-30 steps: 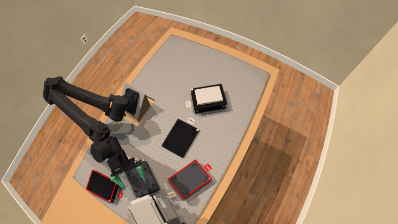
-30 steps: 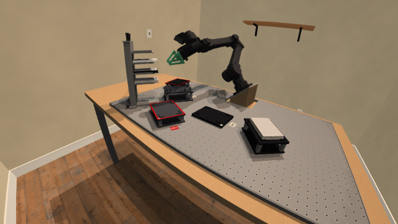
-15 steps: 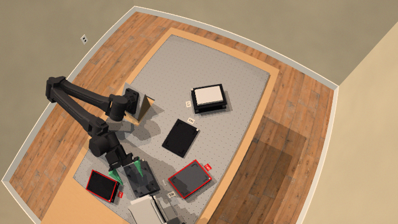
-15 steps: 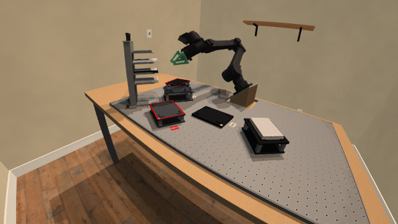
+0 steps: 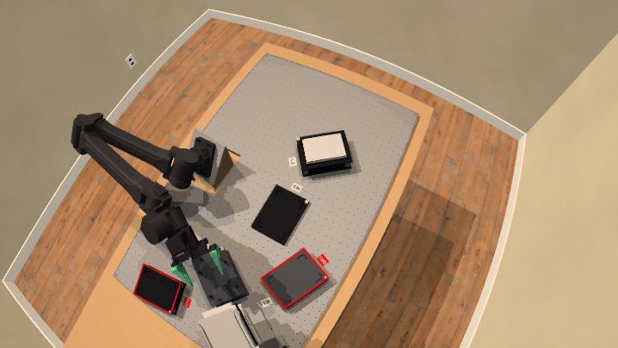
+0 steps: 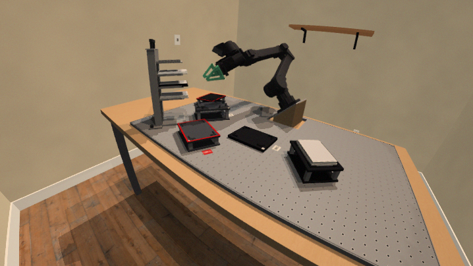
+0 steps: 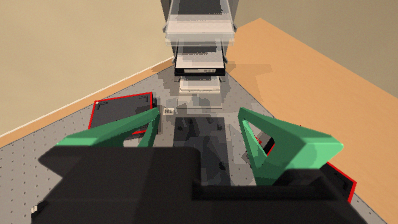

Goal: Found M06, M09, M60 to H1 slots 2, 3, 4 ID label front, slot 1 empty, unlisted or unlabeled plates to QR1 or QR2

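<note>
The plate hotel H1 (image 6: 165,84) stands at the table's left end, its shelves facing my gripper; it also shows in the top view (image 5: 233,324). In the wrist view the hotel (image 7: 200,50) shows a light plate (image 7: 200,31) high up, a black plate (image 7: 199,62) below it and a light plate (image 7: 200,85) lowest; no labels are readable. A white plate (image 5: 324,147) (image 6: 313,162) lies on the landing nest L1. My gripper (image 6: 213,72) is open and empty, in the air in front of the hotel, above a dark nest (image 5: 218,276).
Two red-framed quarantine nests are empty: one left of the gripper (image 5: 157,288), one to the right (image 5: 294,277). The flat black nest N6 (image 5: 280,214) lies mid-table. The arm's wedge base (image 6: 290,114) stands at the far edge.
</note>
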Robot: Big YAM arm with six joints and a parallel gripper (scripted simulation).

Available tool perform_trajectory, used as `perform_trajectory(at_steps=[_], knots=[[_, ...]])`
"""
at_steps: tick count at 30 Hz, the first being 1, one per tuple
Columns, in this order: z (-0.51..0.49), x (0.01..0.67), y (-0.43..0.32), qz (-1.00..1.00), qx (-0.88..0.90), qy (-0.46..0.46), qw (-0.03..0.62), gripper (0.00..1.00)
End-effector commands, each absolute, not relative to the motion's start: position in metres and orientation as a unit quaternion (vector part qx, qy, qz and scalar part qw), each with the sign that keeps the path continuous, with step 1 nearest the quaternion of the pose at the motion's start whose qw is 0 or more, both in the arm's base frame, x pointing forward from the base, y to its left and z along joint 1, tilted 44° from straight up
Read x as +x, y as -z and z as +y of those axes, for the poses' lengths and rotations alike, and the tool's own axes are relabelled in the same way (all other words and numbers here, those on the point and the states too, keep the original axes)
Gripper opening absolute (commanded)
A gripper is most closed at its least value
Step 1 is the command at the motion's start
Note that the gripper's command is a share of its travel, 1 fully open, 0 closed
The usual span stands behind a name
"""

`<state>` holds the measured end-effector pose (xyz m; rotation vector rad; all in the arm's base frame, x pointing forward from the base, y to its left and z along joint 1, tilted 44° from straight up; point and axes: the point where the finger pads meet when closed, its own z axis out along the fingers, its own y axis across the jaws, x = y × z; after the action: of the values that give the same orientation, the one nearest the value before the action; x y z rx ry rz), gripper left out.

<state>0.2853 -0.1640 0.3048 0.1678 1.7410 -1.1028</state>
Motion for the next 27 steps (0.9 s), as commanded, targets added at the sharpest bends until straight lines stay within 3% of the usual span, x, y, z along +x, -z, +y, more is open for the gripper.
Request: perform_trajectory(at_steps=[1, 19, 21, 24, 27], knots=[[-0.171, 0.285, -0.306, 0.719, 0.072, 0.466, 0.511, 1.00], [-0.189, 0.282, -0.287, 0.719, 0.072, 0.466, 0.511, 1.00], [-0.192, 0.289, -0.318, 0.702, 0.079, 0.470, 0.529, 1.00], [-0.192, 0.287, -0.294, 0.715, 0.074, 0.467, 0.515, 1.00], [-0.196, 0.295, -0.320, 0.702, 0.079, 0.470, 0.529, 1.00]])
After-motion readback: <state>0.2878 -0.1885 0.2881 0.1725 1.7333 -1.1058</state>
